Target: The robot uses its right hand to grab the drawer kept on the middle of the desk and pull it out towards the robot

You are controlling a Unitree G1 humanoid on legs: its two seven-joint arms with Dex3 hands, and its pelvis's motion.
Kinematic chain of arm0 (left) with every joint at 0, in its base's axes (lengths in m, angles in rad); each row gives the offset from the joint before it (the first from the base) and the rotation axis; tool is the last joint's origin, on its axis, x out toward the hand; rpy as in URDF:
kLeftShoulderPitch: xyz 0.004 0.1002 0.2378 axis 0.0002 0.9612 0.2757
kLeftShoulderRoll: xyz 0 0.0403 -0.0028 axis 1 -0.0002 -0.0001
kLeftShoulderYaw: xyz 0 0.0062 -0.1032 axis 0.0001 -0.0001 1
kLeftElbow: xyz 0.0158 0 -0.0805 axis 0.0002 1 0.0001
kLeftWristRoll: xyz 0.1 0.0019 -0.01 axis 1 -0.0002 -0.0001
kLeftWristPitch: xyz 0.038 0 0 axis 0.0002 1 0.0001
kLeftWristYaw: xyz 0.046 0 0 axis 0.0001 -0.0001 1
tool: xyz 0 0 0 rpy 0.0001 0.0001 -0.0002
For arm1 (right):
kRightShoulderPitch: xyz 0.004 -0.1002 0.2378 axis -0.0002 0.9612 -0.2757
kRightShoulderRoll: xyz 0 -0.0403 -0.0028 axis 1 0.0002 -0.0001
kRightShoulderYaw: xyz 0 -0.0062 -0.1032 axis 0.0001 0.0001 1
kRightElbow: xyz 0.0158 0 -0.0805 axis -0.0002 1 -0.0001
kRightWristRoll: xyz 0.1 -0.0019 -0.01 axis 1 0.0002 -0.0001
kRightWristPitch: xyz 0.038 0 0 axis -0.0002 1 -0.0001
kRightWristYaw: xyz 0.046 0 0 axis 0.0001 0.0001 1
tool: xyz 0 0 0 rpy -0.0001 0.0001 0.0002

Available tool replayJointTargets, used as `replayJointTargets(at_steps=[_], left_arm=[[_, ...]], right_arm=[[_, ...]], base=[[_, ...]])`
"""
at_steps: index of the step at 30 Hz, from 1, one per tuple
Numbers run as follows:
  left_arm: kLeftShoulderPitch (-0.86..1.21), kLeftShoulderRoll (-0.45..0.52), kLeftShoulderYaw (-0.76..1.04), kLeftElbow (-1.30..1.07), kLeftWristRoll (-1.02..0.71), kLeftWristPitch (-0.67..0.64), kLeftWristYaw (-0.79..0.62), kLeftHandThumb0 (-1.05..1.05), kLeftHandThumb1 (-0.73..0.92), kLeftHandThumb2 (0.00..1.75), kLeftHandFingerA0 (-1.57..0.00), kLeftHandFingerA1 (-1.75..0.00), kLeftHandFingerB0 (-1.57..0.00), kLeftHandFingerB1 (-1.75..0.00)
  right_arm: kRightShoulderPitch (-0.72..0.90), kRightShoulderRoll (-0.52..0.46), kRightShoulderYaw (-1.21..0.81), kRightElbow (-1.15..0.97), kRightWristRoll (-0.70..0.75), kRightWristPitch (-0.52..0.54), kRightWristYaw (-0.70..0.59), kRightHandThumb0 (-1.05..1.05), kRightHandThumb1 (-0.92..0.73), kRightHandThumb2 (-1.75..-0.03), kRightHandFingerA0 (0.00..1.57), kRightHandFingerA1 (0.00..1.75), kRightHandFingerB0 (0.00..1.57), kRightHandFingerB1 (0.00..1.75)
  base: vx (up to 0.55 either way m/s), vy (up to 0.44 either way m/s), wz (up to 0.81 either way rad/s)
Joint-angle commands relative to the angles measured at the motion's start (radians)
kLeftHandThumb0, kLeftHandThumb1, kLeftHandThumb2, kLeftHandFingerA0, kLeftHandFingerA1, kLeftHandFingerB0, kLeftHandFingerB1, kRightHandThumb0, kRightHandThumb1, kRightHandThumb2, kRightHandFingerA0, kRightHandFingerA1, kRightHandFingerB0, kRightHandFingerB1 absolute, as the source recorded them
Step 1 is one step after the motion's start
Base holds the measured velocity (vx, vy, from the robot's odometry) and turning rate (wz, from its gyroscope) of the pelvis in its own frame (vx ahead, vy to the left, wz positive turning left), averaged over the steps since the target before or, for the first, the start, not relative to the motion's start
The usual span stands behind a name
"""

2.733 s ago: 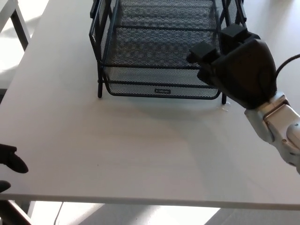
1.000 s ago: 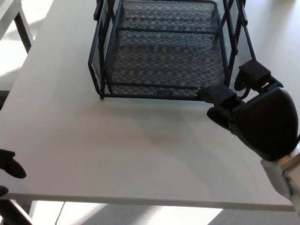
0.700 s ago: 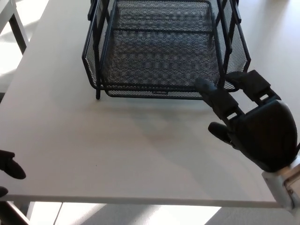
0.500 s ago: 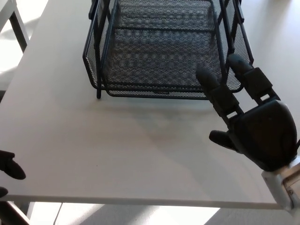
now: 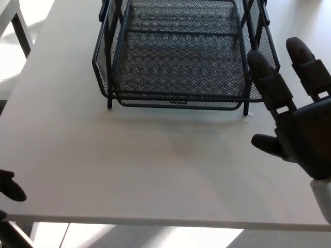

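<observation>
right hand [image 5: 300, 129] drew back rightward (fingers spread, released) | drawer [image 5: 178, 54] to its left, apart

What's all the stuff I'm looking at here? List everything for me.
Mesh drawer: one, black wire, top middle of the desk, pulled out from its frame.
Frame: one, black metal, holding the drawer, feet on the desk.
Desk: one, white, filling most of the view.
Second table: part of one, white top with a dark leg, top left corner.
Right hand: one, black, at the right edge, fingers spread, holding nothing.
Left hand: one, black, only a bit showing at the lower left edge.
</observation>
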Motion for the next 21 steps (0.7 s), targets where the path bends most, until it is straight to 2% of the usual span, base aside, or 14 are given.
replayJointTargets(at_steps=[1,5,6,7,12,13,14,15,16,18,19,20,21], left_arm=[[0.013,0.005,0.01,-0.004,0.007,0.003,-0.006,-0.29,0.58,0.57,-0.77,-0.88,-0.81,-0.61],[0.022,0.003,0.016,-0.009,0.011,0.008,0.0,-0.28,0.56,0.57,-0.78,-0.87,-0.82,-0.6],[0.019,0.004,0.014,-0.005,0.014,0.0,0.002,-0.27,0.56,0.57,-0.78,-0.87,-0.82,-0.6],[0.018,0.004,0.014,0.002,0.011,-0.004,0.003,-0.28,0.56,0.57,-0.78,-0.86,-0.82,-0.6],[0.019,0.004,0.016,0.006,0.011,-0.011,0.006,-0.27,0.56,0.57,-0.79,-0.87,-0.83,-0.59],[0.02,0.004,0.017,0.003,0.01,-0.006,0.003,-0.27,0.56,0.57,-0.79,-0.86,-0.82,-0.59],[0.021,0.005,0.017,-0.002,0.01,0.003,-0.001,-0.27,0.56,0.57,-0.78,-0.85,-0.82,-0.59],[0.021,0.005,0.017,-0.002,0.01,0.003,-0.001,-0.27,0.56,0.57,-0.78,-0.85,-0.82,-0.59],[0.02,0.006,0.016,0.003,0.014,-0.002,0.002,-0.28,0.56,0.57,-0.79,-0.86,-0.82,-0.59],[0.018,0.006,0.016,0.007,0.017,-0.009,0.007,-0.28,0.56,0.57,-0.79,-0.86,-0.82,-0.59],[0.019,0.005,0.017,0.005,0.013,-0.007,0.005,-0.28,0.57,0.57,-0.78,-0.85,-0.82,-0.58],[0.019,0.005,0.017,0.005,0.013,-0.007,0.005,-0.28,0.57,0.57,-0.78,-0.85,-0.82,-0.58],[0.021,0.005,0.018,0.0,0.009,-0.002,-0.001,-0.28,0.57,0.57,-0.79,-0.87,-0.81,-0.59]], right_arm=[[0.056,-0.035,-0.075,-0.055,0.031,0.001,0.024,-0.85,-0.41,-0.7,0.0,0.07,0.0,0.13],[0.105,-0.044,-0.149,-0.101,0.089,-0.043,0.014,-0.81,-0.39,-0.69,0.0,0.07,0.0,0.19],[0.119,-0.053,-0.168,-0.114,0.083,-0.041,0.012,-0.63,-0.47,-0.68,0.0,0.0,0.0,0.24],[0.144,-0.06,-0.204,-0.128,0.097,-0.045,0.002,-0.78,-0.41,-0.68,0.0,0.0,0.08,0.22],[0.214,-0.076,-0.309,-0.17,0.117,-0.053,0.003,-0.79,-0.41,-0.69,0.0,0.05,0.06,0.21],[0.251,-0.08,-0.359,-0.182,0.144,-0.062,-0.009,-0.61,-0.46,-0.69,0.0,0.0,0.0,0.25],[0.272,-0.074,-0.389,-0.19,0.163,-0.068,-0.003,-0.75,-0.38,-0.7,0.0,0.1,0.0,0.22],[0.273,-0.071,-0.394,-0.191,0.162,-0.072,0.0,-0.75,-0.38,-0.7,0.0,0.1,0.0,0.22],[0.31,-0.068,-0.452,-0.187,0.158,-0.056,-0.031,-0.84,-0.42,-0.7,0.0,0.02,0.0,0.15],[0.321,-0.058,-0.474,-0.193,0.154,-0.049,-0.022,-0.84,-0.42,-0.7,0.0,0.02,0.0,0.15],[0.345,-0.039,-0.521,-0.174,0.164,-0.018,-0.036,-0.77,-0.39,-0.66,0.0,0.01,0.06,0.23],[0.345,-0.036,-0.525,-0.174,0.163,-0.021,-0.034,-0.77,-0.39,-0.66,0.0,0.01,0.06,0.23],[0.358,-0.027,-0.552,-0.162,0.166,-0.008,-0.037,-0.62,-0.48,-0.69,0.0,0.0,0.02,0.28]], base=[[0.0,0.0,0.0],[0.0,0.0,0.0],[0.0,0.0,0.0],[0.0,0.0,0.0],[0.0,0.0,0.0],[0.0,0.0,0.0],[0.0,0.0,0.0],[0.0,0.0,0.0],[0.0,0.0,0.0],[0.0,0.0,0.0],[0.0,0.0,0.0],[0.0,0.0,0.0],[0.0,0.0,0.0]])
